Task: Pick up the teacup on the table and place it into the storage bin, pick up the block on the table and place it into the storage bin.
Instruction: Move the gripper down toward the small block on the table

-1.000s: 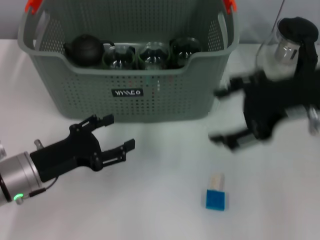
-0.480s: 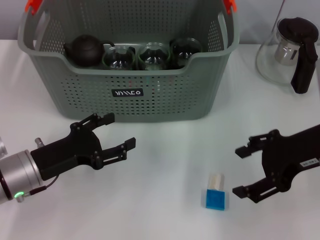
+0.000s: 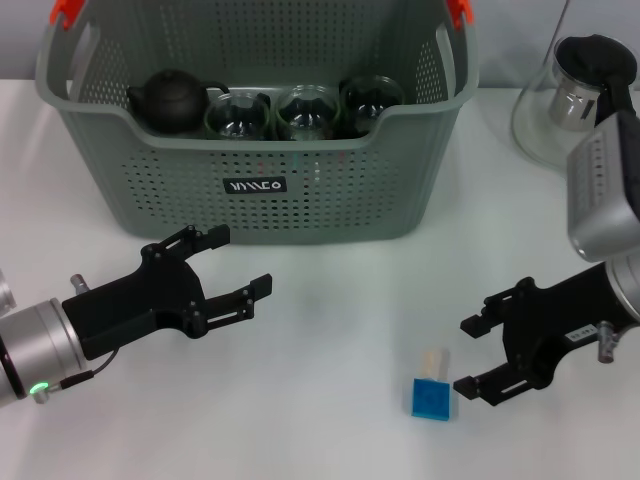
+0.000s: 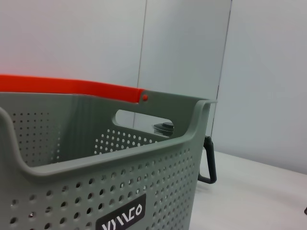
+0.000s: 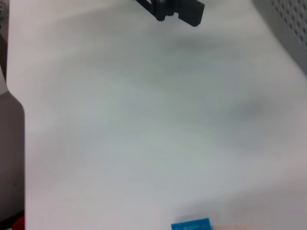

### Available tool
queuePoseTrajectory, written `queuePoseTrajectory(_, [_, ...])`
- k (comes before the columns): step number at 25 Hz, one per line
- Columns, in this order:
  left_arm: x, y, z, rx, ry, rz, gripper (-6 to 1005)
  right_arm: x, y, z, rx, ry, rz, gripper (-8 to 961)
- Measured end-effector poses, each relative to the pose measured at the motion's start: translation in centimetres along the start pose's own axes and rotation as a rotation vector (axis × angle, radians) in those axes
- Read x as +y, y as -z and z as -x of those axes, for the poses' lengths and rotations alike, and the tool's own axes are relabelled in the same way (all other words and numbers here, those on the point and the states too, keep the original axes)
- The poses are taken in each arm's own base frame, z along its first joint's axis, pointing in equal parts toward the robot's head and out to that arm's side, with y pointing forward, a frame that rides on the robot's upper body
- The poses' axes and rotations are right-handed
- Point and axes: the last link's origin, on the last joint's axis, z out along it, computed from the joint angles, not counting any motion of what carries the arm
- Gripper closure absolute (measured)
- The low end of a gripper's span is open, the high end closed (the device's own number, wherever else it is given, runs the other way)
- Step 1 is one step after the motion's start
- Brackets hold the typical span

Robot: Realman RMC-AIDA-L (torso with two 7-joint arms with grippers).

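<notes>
Down on the white tabletop point(image 3: 330, 300), near its front edge, lay the block point(image 3: 431, 390), blue with a pale cream end pointing away from the robot, resting flat and untouched. Just beside it, on its right, sat the right end effector point(image 3: 474, 354), fingers spread wide and aimed toward the block; the nearer fingertip was close to the block's right edge but apart from it, and nothing was held. The right wrist view caught only a blue sliver of the block point(image 5: 191, 224) at the frame's margin.

Well behind the block stood the storage bin point(image 3: 256, 175), grey-green and perforated, with orange handle clips and a black label on its front wall. Inside it, along the front, sat a dark teapot point(image 3: 172, 99) and three glass teacups point(image 3: 300, 110) in a row.

Off to the left, in front of the bin and well apart from the block, the left end effector point(image 3: 235, 263) hung over the tabletop with fingers parted and empty. At the far right stood a glass pitcher point(image 3: 570, 100) with a black handle.
</notes>
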Motion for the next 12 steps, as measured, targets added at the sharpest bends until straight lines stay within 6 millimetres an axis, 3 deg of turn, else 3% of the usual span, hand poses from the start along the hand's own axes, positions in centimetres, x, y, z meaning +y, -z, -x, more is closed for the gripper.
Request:
queuePoseTrajectory(9, [0.1,0.0,0.3,-0.005,0.013,-0.007,125,-1.0,-1.7,0.4,0.068,-0.005,-0.049,169])
queuePoseTrajectory(12, [0.2,0.0,0.4,-0.006,0.014,-0.008,125,-1.2,-2.1,0.7,0.072,0.012,-0.068,168])
